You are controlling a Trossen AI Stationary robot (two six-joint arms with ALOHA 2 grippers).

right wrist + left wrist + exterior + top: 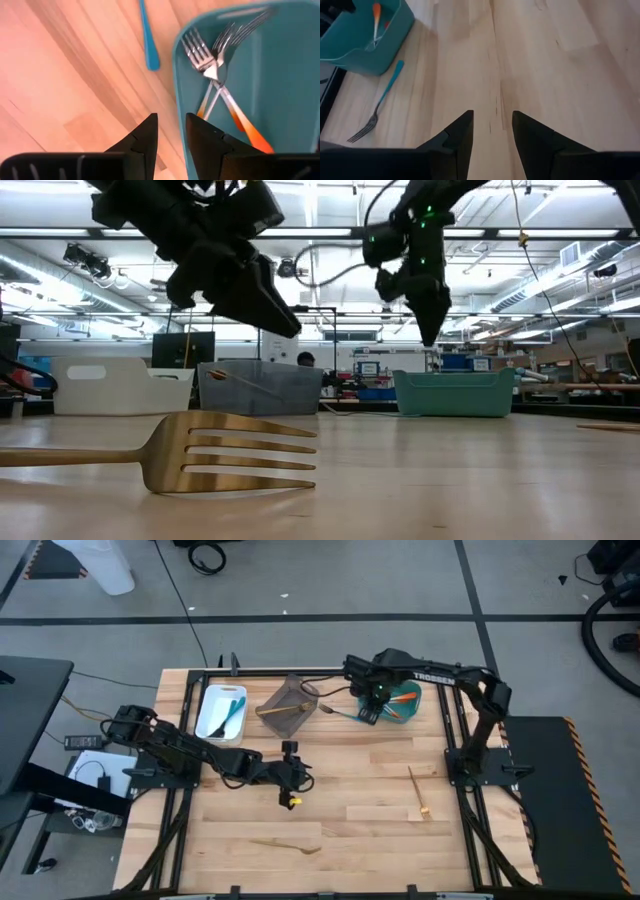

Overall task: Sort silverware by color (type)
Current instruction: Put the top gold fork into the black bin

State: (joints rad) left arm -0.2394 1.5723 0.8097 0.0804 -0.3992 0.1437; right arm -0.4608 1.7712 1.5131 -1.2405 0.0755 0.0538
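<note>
My left gripper (291, 783) hovers open and empty over bare table near the middle (492, 125). My right gripper (370, 712) hangs open and empty above the left rim of the teal bin (418, 716), its fingers straddling that rim (171, 125). Orange-handled forks (220, 95) lie crossed inside the teal bin. A blue-handled fork (340, 712) lies flat on the table beside that bin (379, 105). One tan utensil (417, 792) lies right of centre and a gold fork (287, 845) near the front edge (200, 450).
The white bin (208, 712) holds blue-handled utensils. Beside it, the grey-brown bin (283, 695) holds a gold utensil. All three bins stand along the table's far edge. Bare wood spreads between the two arms and toward the near edge.
</note>
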